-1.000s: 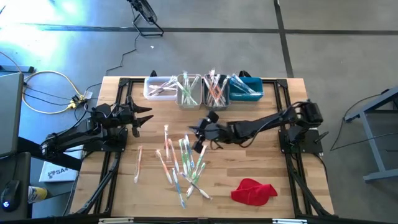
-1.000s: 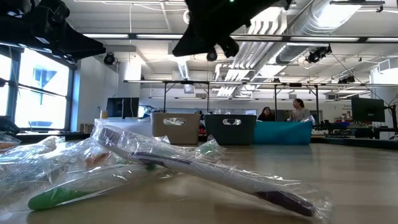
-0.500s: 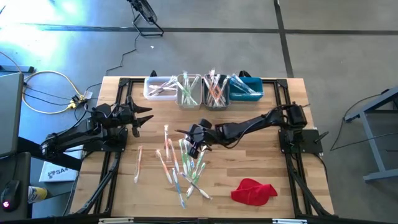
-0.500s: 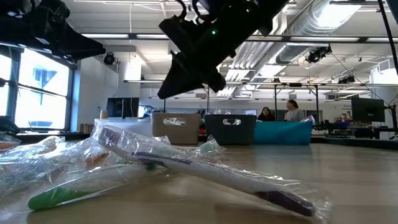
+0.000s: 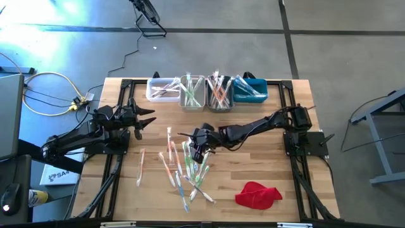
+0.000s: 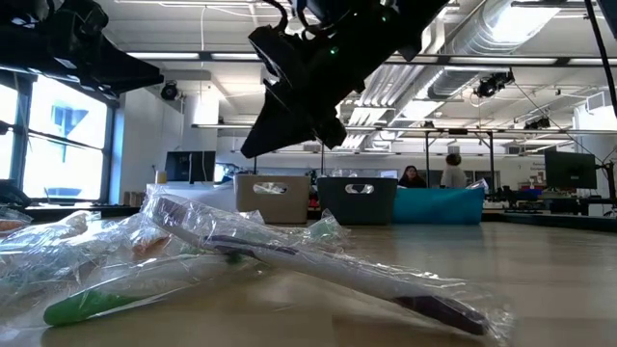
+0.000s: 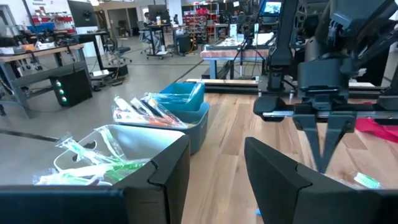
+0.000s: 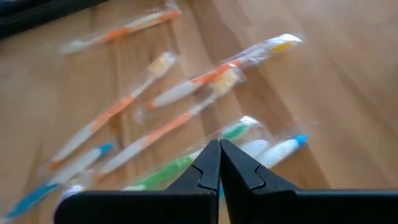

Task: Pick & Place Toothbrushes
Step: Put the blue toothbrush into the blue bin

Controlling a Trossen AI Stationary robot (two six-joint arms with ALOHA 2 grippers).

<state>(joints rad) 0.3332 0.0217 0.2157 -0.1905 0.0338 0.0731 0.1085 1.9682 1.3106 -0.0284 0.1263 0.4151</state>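
Several wrapped toothbrushes [image 5: 186, 166] lie loose in a pile on the wooden table, with pink, orange, green, blue and white handles; they also show up close in the low view [image 6: 241, 253] and the right wrist view [image 8: 186, 93]. More toothbrushes stand in the bins at the far edge. My right gripper [image 5: 197, 152] hangs shut above the pile's far part [image 6: 247, 151], its tips over a green-handled one [image 8: 219, 144], clear of it. My left gripper [image 5: 150, 118] waits open at the table's left [image 7: 216, 158], off the table top.
A row of bins stands at the far edge: white [image 5: 152, 94], beige [image 5: 192, 101], grey [image 5: 219, 104] and blue [image 5: 258, 95]. A red cloth [image 5: 258, 194] lies near the near right corner. Bare wood shows right of the pile. People sit far behind the table [image 6: 451, 173].
My right gripper has moved toward the table's left and near edge and come down, from higher up to just above the far part of the toothbrush pile. In the last half second it has barely shifted. The toothbrushes lie as before.
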